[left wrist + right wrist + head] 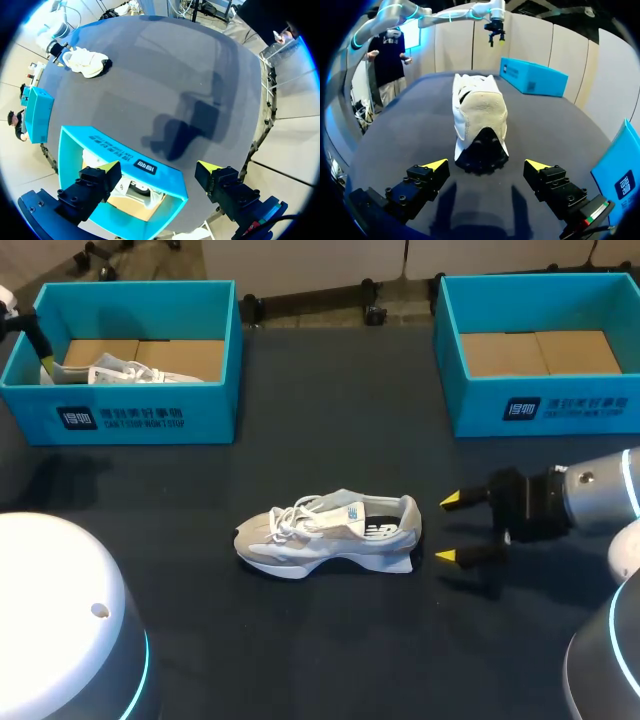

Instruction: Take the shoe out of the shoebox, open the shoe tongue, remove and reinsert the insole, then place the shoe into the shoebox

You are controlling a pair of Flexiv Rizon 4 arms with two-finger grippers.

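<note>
- Table (pixel 330 640): bears two shoeboxes and one loose shoe.
- Left shoebox (pixel 130 420): far left corner of the table. A second shoe (pixel 125 372) lies in it, toward its left end.
- Right shoebox (pixel 545 410): far right corner, well apart from the left shoebox.
- Shoe (pixel 328 535): on the table's middle, nearer than both shoeboxes and between them, toe to the left, heel to the right.
- Right gripper (pixel 448 529): just right of the shoe's heel, not touching it, fingers spread.
- Left gripper (pixel 157 167): above the left shoebox, one finger over its inside, the other outside its wall.
</note>
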